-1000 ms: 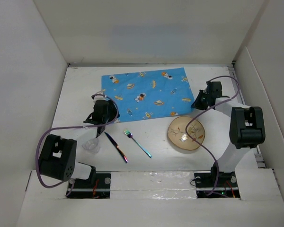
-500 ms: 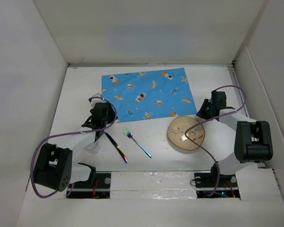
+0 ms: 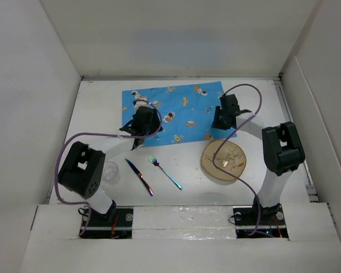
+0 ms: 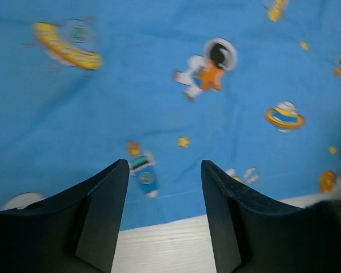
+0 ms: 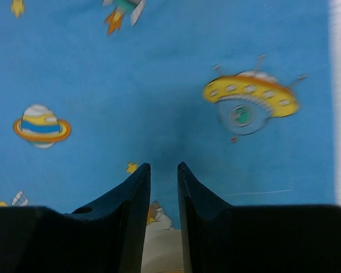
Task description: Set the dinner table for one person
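Note:
The dinner table is a white tabletop. A blue astronaut placemat lies at its back middle. In front lie a round wooden plate, an iridescent fork, a knife and a clear cup. My left gripper hovers over the placemat's near left edge, open and empty; the left wrist view shows it above the blue cloth. My right gripper hovers over the placemat's right part; its jaws stand a narrow gap apart with nothing between them.
White wall panels border the table on the left, back and right. The plate's rim shows pale between my right fingers. Bare white table shows below my left fingers. Purple cables loop off both arms.
My left gripper moved away from the cup, forward and right to the placemat's near edge. My right gripper moved left from beside the plate onto the placemat.

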`<move>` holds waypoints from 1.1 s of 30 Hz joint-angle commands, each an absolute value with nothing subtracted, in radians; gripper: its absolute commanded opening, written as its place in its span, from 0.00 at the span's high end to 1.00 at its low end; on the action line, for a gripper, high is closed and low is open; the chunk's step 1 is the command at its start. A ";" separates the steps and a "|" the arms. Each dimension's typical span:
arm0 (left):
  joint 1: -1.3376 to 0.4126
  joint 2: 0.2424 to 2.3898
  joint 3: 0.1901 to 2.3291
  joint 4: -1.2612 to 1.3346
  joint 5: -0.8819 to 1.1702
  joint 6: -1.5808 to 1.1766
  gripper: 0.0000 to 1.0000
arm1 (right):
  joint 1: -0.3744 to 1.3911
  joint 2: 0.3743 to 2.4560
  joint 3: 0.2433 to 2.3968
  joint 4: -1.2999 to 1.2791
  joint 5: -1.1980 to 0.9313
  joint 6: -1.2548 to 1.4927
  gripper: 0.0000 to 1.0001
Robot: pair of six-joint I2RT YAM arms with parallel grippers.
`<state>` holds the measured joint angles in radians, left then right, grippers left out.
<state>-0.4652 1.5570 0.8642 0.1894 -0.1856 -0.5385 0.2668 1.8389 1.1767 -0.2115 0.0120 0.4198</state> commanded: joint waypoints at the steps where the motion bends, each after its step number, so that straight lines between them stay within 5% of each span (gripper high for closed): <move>1: -0.534 1.624 0.945 0.172 -0.145 -0.534 0.50 | 0.339 1.862 1.229 -0.261 0.061 0.437 0.70; 12: -0.543 1.695 0.991 0.215 -0.070 -0.526 0.52 | 0.471 1.974 1.308 -0.274 0.086 0.457 1.00; 15: -0.543 1.697 1.000 0.207 -0.110 -0.522 0.55 | 0.505 1.982 1.358 -0.295 0.152 0.457 1.00; 19: -0.519 1.730 0.999 0.190 -0.126 -0.511 0.85 | 0.531 2.047 1.437 -0.301 0.175 0.462 1.00; 21: -0.499 1.735 0.971 0.189 -0.104 -0.515 0.89 | 0.540 2.091 1.504 -0.348 0.157 0.469 1.00; 33: -0.471 1.667 0.793 0.169 -0.068 -0.492 0.85 | 0.549 1.931 1.108 -0.175 0.094 0.515 1.00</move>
<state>-0.4694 1.6936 0.8307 0.2066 -0.0643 -0.5117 0.5385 1.9305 1.1984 -0.1448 0.1017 0.5026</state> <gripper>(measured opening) 0.142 0.009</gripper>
